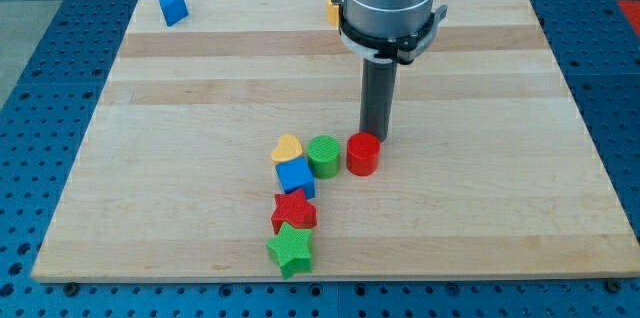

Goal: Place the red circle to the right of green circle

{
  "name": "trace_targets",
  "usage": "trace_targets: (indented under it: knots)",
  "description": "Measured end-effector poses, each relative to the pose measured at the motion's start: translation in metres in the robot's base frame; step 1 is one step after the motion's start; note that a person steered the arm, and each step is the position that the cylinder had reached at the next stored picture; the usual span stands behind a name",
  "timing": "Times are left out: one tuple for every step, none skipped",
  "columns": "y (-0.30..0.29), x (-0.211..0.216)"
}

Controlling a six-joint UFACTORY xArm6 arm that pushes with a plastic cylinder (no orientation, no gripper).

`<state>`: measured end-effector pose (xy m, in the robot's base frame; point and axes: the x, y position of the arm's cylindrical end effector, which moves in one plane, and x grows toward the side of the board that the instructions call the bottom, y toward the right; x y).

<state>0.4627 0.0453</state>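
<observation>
The red circle (363, 154) sits on the wooden board just right of the green circle (323, 156), a narrow gap between them. My tip (375, 137) stands right behind the red circle, on its upper right side, touching or nearly touching it. The arm's grey body rises above the rod toward the view's top.
A yellow heart (288, 148) lies left of the green circle, with a blue cube (295, 175), a red star (293, 211) and a green star (290, 249) in a line below. A blue block (172, 8) and a partly hidden yellow block (331, 8) sit at the top edge.
</observation>
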Motion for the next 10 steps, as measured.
trace_targets:
  knots:
    - [0.000, -0.001]
    - [0.025, -0.003]
    - [0.033, -0.003]
    - [0.033, -0.003]
    - [0.031, -0.008]
    - [0.031, -0.026]
    - [0.031, -0.026]
    - [0.031, -0.030]
    - [0.031, -0.031]
    - [0.031, -0.033]
